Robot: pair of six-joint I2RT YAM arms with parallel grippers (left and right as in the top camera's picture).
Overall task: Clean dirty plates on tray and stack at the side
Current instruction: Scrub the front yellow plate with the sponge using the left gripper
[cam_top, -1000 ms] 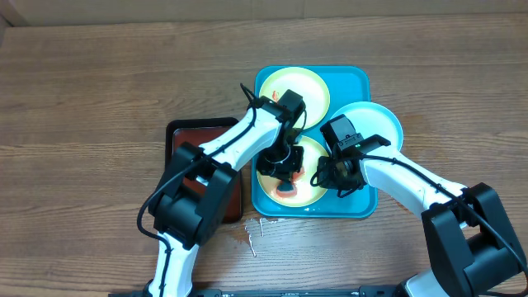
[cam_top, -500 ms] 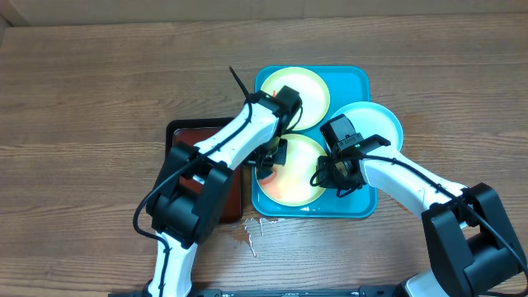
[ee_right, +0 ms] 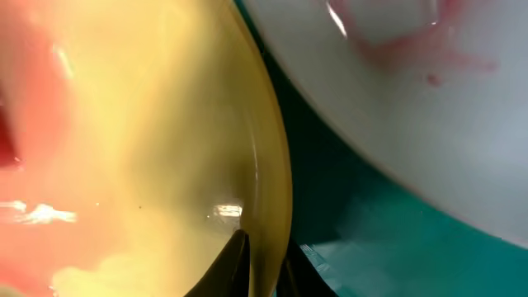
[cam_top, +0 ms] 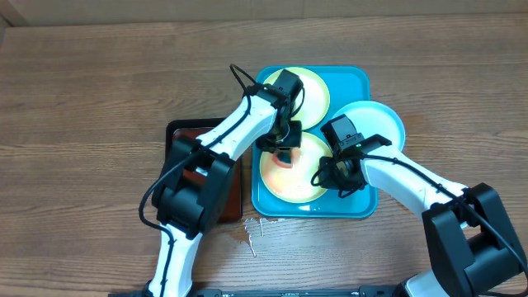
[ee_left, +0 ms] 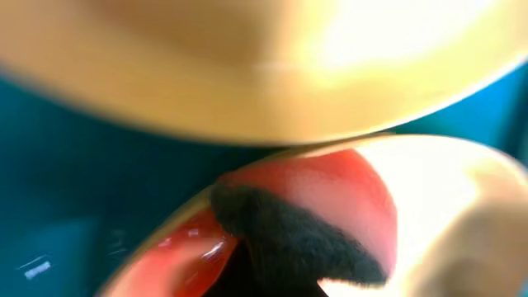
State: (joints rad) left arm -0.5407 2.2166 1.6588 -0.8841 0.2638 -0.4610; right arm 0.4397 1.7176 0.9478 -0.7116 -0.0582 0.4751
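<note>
From overhead, the bench (cam_top: 99, 99) runs as wide bare wood to the left of and beyond the work, with a narrower strip on the right. The tray (cam_top: 353, 81) sits mid-bench, its left rim just beside a black tray (cam_top: 194, 125) that my left arm mostly covers. I count three plates and two trays. The far yellow-green plate (cam_top: 312, 87) lies in the tray's far half. The near yellow-green plate (cam_top: 285, 183) lies in the near half and overlaps the far one's edge. The light blue plate (cam_top: 379, 124) hangs out over the tray's right rim. A few pale specks (cam_top: 254, 229) lie on the wood just off the tray's near left corner. The left claw (cam_top: 283, 153) is down on the far part of the near yellow-green plate. The right claw (cam_top: 328, 177) is at that plate's right rim, crowded between it and the light blue plate. In the left wrist view, which is very blurred, the claw's dark fingertips show at the bottom edge. It is clenched, and a dark fuzzy pad (ee_left: 289, 239) at its tip, seemingly pinched, presses on a red smear (ee_left: 346, 186) on the near plate. The far plate's rim arcs just above. In the right wrist view, the right claw grasps the near plate's rim, one dark finger on each side. Teal tray floor and the smeared white plate lie just to the right.
</note>
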